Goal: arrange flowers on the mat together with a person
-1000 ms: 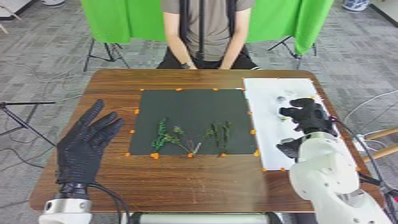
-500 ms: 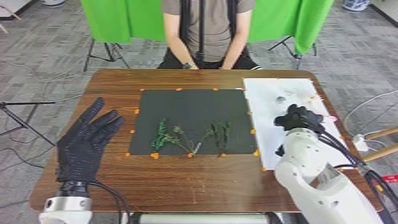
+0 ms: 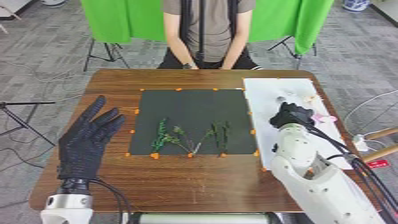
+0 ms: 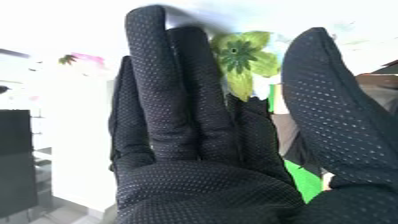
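Black-gloved right hand [image 3: 292, 115] at three o'clock of mat [image 3: 188, 107], fingers straight, gripping nothing; low sideways sweep could knock pink flower [image 3: 326, 118]

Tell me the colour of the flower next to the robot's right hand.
Yellow-green petals with a darker green centre; the flower shows best in the right wrist view.

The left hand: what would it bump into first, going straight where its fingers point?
The left hand would probably meet the green curtain first. Over the table, passing left of the dark mat, its way looks free, though its height and the distance are hard to judge.
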You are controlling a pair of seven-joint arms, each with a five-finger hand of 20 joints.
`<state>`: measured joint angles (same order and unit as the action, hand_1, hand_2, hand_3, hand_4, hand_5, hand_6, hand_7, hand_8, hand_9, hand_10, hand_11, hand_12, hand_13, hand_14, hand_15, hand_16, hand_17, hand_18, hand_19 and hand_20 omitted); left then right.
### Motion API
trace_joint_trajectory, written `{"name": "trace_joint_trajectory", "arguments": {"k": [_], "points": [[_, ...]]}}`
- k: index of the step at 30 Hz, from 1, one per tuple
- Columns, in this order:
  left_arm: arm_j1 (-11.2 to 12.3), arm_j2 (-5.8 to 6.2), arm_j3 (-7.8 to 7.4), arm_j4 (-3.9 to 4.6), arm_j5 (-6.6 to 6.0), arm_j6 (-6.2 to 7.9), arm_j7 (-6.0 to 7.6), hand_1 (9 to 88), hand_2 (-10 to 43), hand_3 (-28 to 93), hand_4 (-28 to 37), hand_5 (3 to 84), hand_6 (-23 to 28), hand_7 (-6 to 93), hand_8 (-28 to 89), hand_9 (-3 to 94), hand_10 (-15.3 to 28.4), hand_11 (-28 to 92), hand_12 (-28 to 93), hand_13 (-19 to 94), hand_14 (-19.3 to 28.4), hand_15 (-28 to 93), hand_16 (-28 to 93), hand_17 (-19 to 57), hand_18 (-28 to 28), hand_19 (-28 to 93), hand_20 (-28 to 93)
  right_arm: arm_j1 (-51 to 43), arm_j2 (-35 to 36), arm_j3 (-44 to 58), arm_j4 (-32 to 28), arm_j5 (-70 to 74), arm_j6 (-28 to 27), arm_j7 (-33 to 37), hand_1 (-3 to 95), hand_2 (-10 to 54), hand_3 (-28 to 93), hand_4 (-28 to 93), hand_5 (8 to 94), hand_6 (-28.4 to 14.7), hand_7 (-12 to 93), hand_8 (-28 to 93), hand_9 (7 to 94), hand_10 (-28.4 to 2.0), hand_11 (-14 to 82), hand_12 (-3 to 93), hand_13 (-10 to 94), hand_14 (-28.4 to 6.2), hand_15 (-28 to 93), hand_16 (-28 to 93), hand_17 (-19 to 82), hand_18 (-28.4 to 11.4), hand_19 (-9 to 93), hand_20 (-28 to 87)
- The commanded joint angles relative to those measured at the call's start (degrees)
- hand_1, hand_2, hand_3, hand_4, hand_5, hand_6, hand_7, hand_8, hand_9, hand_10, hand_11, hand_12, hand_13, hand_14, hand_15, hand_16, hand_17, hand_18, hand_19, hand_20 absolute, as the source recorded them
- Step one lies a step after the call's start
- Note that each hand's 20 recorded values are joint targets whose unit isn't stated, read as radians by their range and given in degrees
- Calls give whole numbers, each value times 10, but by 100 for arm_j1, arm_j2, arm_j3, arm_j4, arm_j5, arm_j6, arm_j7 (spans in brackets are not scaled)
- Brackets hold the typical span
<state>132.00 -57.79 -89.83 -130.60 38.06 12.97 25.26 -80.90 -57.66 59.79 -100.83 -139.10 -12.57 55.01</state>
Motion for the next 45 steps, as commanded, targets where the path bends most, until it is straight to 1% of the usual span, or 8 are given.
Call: {"name": "trace_joint_trajectory", "arguments": {"k": [1,5,10,19,26,29,34,45], "points": [[40,-47,-37,7,78,-112,-150,214,66,797,-283,351,78,122,-103,354,200,224,99,271,259,422,-88,-91,212,501,73,-85,152,-348,210,-455,294,-86,509,-95,731,-282,752,19,151,-55,838,-101,127,191,762,-83,328,193,202,-164,690,26],[43,-25,-41,-18,60,-86,-101,215,67,797,-283,352,78,121,-104,354,200,225,100,271,260,421,-89,-91,212,501,73,-96,153,-387,215,-555,418,-115,570,-95,693,-283,839,29,153,-14,930,-71,72,277,828,-52,290,287,230,-154,715,24],[78,65,-71,-71,43,-63,27,215,67,797,-283,352,78,120,-104,353,200,226,99,271,260,422,-88,-91,212,502,73,-298,38,-205,-125,-778,759,-327,574,-95,692,-283,856,33,154,-12,937,-70,104,278,844,-49,293,298,235,-153,719,23],[74,184,-183,-196,90,-14,174,217,68,793,-283,352,78,118,-103,354,200,225,98,274,259,422,-89,-76,228,560,98,-5,-874,-565,-1034,-749,1172,-1852,568,-95,706,-283,864,29,151,-6,937,-73,127,269,841,-54,298,306,228,-152,715,18],[-144,183,-148,-272,274,-154,256,218,68,791,-283,353,79,119,-101,356,201,225,100,278,262,426,-87,-68,238,592,112,502,-1890,-1009,-436,-716,1033,-3241,563,-95,709,-283,863,31,149,-6,937,-77,132,262,824,-54,304,309,209,-149,685,10],[-265,350,-122,-280,255,-114,430,218,69,791,-283,356,80,120,-101,359,202,228,101,282,263,429,-87,-65,240,597,114,728,-2189,-1228,-63,-807,1127,-3629,561,-95,709,-283,863,35,150,-8,937,-73,132,262,801,-51,292,303,204,-147,668,9],[-487,649,-4,-259,162,19,695,218,68,793,-283,360,81,121,-101,365,203,233,103,289,262,434,-88,-60,243,608,119,1289,-2253,-1880,465,-692,1316,-3630,555,-95,709,-283,867,44,148,-15,937,-68,144,262,784,-46,275,303,194,-146,648,12],[-905,823,188,-172,87,-81,755,219,68,795,-282,364,82,122,-102,372,206,239,103,295,265,439,-92,-58,245,611,121,2474,-1996,-3406,1252,-378,1809,-2840,539,-95,701,-283,882,72,131,-29,871,-76,66,262,677,-73,287,239,146,-139,519,88]]}}
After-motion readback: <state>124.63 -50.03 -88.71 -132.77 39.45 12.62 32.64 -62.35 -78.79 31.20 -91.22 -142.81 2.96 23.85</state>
